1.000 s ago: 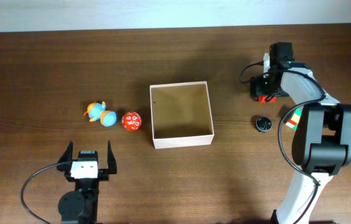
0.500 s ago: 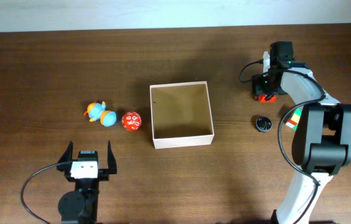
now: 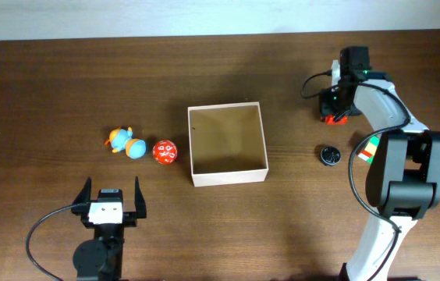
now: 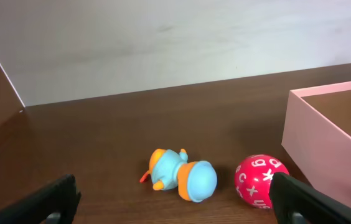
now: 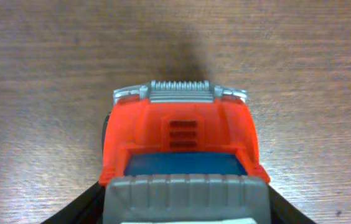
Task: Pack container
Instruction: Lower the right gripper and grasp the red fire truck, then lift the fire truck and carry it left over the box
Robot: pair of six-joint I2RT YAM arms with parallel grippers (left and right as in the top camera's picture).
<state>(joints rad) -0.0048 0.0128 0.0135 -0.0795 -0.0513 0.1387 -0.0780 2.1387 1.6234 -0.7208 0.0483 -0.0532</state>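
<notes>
Though astride the red car (image 5: 182, 140), right hand (image 3: 335, 108): grip unclear (left hand (image 3: 112, 189) agape, empty).

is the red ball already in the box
No, the red ball sits outside the container, to its left beside the blue toy.

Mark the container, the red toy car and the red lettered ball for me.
container (image 3: 229, 177), overhead view, on its front white wall.
red toy car (image 5: 182, 132), right wrist view, on the vented hood.
red lettered ball (image 4: 261, 182), left wrist view, on the middle of its visible face.
</notes>
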